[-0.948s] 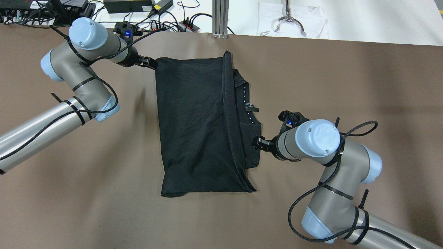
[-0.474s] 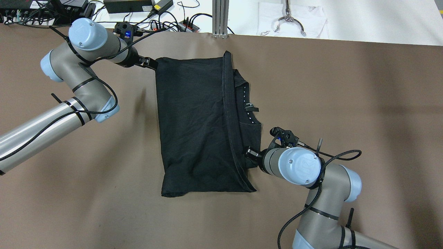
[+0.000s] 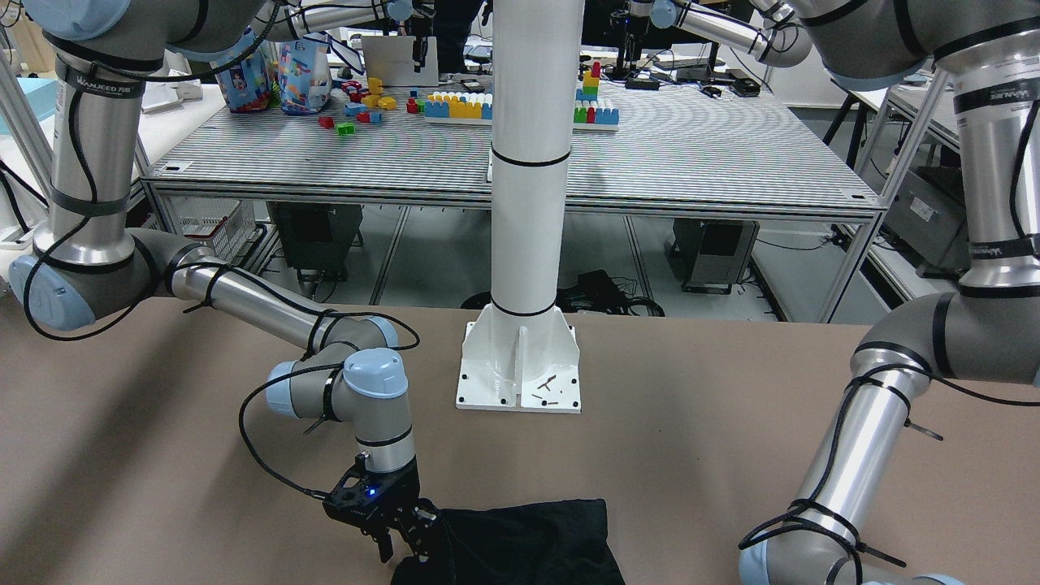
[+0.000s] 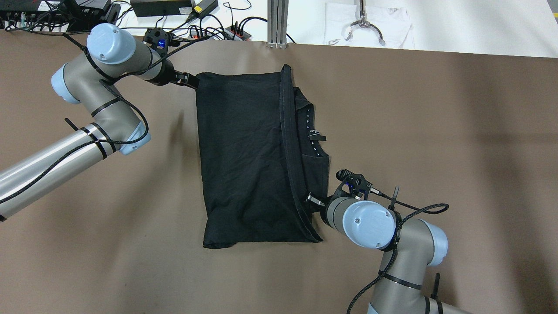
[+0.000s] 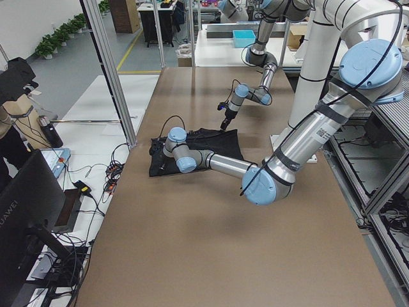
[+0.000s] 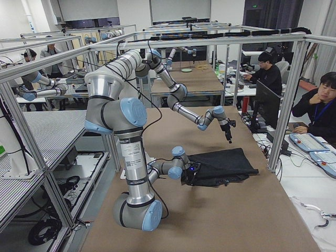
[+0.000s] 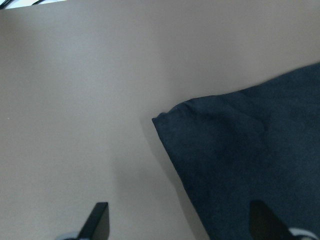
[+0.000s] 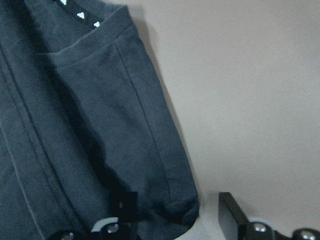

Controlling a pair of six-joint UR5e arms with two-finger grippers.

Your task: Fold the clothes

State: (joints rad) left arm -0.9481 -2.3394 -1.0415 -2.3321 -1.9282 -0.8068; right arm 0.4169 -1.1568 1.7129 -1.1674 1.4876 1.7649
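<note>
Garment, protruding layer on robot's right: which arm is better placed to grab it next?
Right. The right gripper, open, straddles that layer's near corner; the left gripper sits at the garment's far left corner.

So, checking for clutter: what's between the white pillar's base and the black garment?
Nothing: the front-facing view shows only bare brown table between the pillar base and the garment.

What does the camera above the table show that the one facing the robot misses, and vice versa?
Only the overhead view shows the whole black garment lying flat, and the left gripper at its far left corner. Only the front-facing view shows the white pillar standing on the brown table and coloured blocks on a bench behind. Both show the right gripper at the garment's edge on that table.
</note>
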